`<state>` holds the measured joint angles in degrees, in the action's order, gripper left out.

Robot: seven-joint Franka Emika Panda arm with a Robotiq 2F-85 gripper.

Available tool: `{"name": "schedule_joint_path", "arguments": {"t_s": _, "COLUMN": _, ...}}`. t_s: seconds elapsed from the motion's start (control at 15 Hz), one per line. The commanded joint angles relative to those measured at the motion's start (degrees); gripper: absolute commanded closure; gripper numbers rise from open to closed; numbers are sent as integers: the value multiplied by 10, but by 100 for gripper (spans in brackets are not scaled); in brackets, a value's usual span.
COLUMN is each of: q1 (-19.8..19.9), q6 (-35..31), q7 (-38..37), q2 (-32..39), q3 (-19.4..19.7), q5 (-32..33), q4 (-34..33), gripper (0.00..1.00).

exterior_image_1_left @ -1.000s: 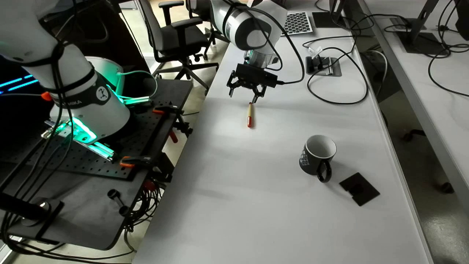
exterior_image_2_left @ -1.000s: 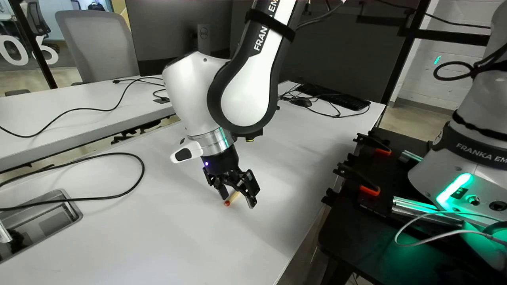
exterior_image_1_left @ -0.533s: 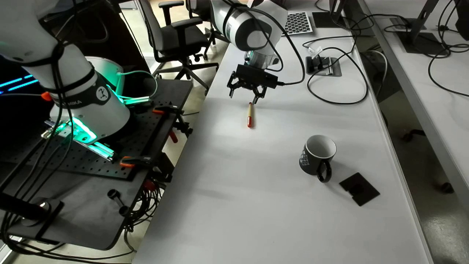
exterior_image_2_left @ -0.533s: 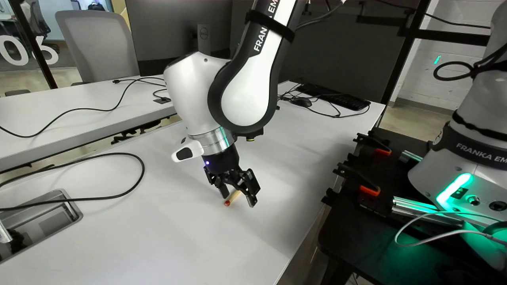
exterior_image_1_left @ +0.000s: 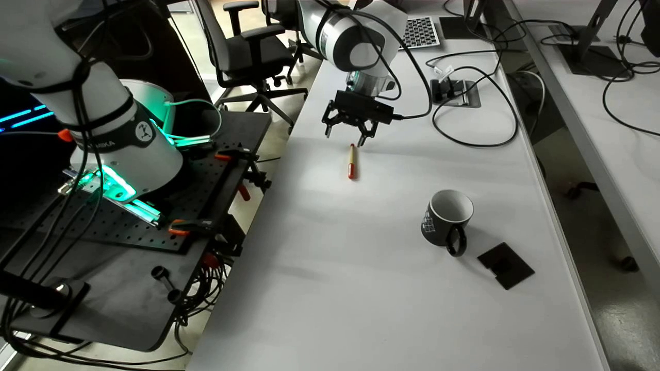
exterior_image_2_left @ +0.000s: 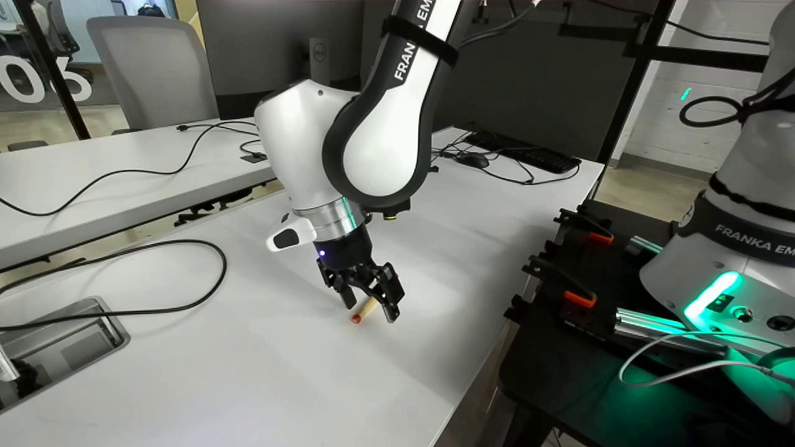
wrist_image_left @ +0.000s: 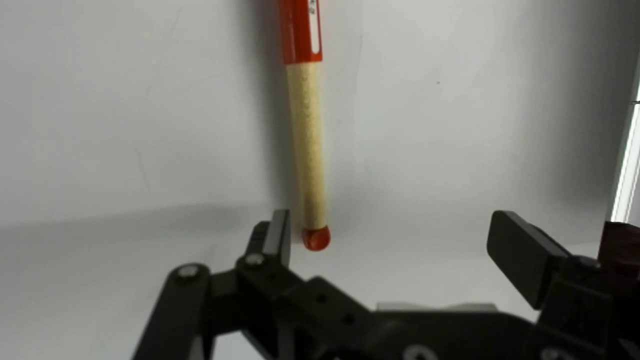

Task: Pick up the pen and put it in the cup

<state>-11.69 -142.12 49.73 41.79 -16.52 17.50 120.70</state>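
Observation:
The pen [exterior_image_1_left: 351, 162] lies on the white table, with a red cap, a pale wooden barrel and a red end. It also shows in an exterior view [exterior_image_2_left: 366, 308] and in the wrist view [wrist_image_left: 307, 135]. My gripper [exterior_image_1_left: 344, 139] is open and empty just above the table at the pen's red end. In the wrist view the gripper [wrist_image_left: 391, 220] has the pen's red end between its fingertips, close to the left one and apart from the right. The cup [exterior_image_1_left: 438, 224], a black mug with a light interior, stands upright in an exterior view and is out of view elsewhere.
A flat black square object [exterior_image_1_left: 506, 265] lies beside the cup. A black cable loop [exterior_image_2_left: 223, 267] and a metal recessed box [exterior_image_2_left: 93, 354] lie on the table near the arm. A keyboard [exterior_image_2_left: 522, 149] and mouse [exterior_image_2_left: 473, 160] sit at the table's end.
My gripper has shifted slightly, a little right in an exterior view and a little left and up in an exterior view. The pen and the cup have not moved.

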Motion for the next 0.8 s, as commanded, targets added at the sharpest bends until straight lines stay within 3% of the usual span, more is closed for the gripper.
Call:
{"name": "schedule_joint_path", "arguments": {"t_s": 0.0, "q1": -10, "q6": -4, "q7": -8, "q2": 16, "q3": 9, "q5": 12, "q4": -20, "gripper": 0}}
{"name": "schedule_joint_path", "arguments": {"t_s": 0.73, "q1": 1, "q6": 2, "q7": -2, "q2": 31, "q3": 8, "q5": 5, "q4": -25, "gripper": 0}}
